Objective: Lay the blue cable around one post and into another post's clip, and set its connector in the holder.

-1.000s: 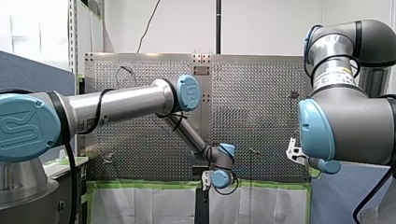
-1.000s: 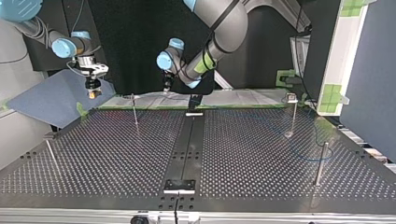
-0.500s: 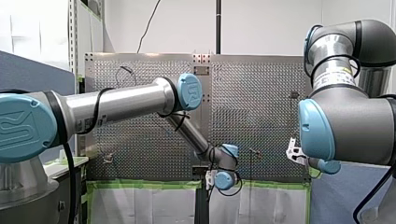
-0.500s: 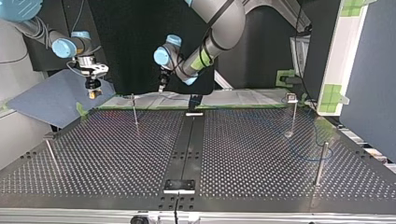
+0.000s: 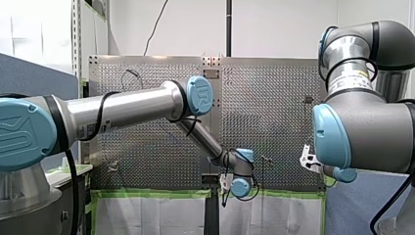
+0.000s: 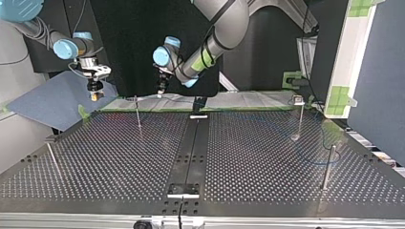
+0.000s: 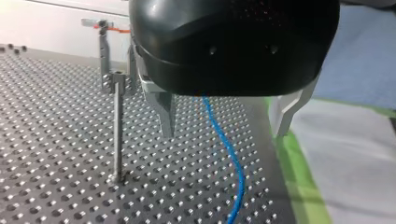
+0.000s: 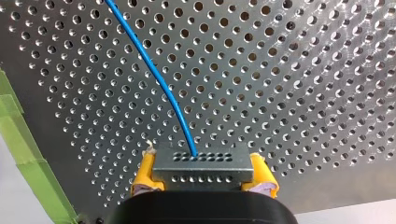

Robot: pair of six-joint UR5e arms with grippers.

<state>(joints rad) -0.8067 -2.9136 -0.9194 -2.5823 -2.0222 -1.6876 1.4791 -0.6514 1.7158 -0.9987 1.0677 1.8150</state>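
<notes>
My left arm point(image 5: 127, 105) stretched long and low across the desk point(image 6: 119, 157), elbow bent and wrist turned down, so the left end effector point(image 7: 224, 134) hung near the desk's taped edge, just beside the post point(image 6: 137, 112). Its metal fingers point(image 7: 166, 112) stood well apart and gripped nothing. The cable point(image 7: 233, 163) dropped between them, touching neither, and trailed over the holes, with the post just outside one finger. My right arm point(image 5: 362, 132) was folded close, and the right end effector point(image 8: 204, 171) hung off the desk's corner, on the far side of the post from the left one. Its yellow pads point(image 8: 145, 171) were clamped on the grey connector point(image 8: 202, 161), from which the cable led away over the desk. Green tape point(image 8: 28, 154) edged the desk there. Across the dark strip point(image 6: 188, 148) from the post, well apart from it, stood a clipped post point(image 6: 300, 114) and a plain rod point(image 6: 327, 167); a faint blue line lay on the desk near those two. A black bracket point(image 6: 198, 106) sat at the strip's end, between the post and the clipped post.
</notes>
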